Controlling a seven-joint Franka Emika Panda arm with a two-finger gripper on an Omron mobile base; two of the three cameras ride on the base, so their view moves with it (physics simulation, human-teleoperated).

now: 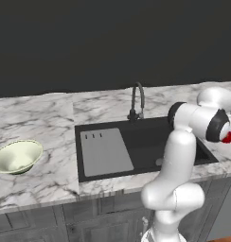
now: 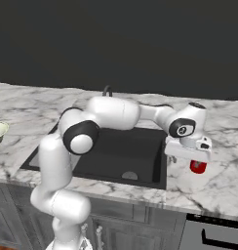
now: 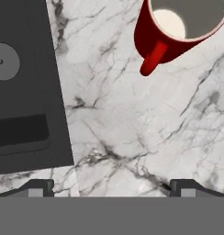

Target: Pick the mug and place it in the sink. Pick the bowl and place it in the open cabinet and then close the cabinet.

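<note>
item: mug (image 3: 178,32), small, red, pale inside. stands upright on the marble bench (image 3: 146,119) just to the right of the sink (image 2: 130,151), near the bench's front. in the hand view it sits toward the top edge, off to one side of the line between the fingertips, its handle pointing back toward the camera; the hand looks to need a shift across before it comes down around the cup.

item: hand (image 2: 195,157), fingers spread fully apart, holding nothing, hanging higher than the mug and off to one side of it, with a gap between.

item: sink, black basin with round drain, grey drainboard on its left, dark faucet (image 1: 137,100) behind. lies close beside the mug; short carry, judged.

item: bowl (image 1: 17,156), pale cream-green, on the bench well left of the sink, untouched.

obstructions: none seen between hand and mug.
</note>
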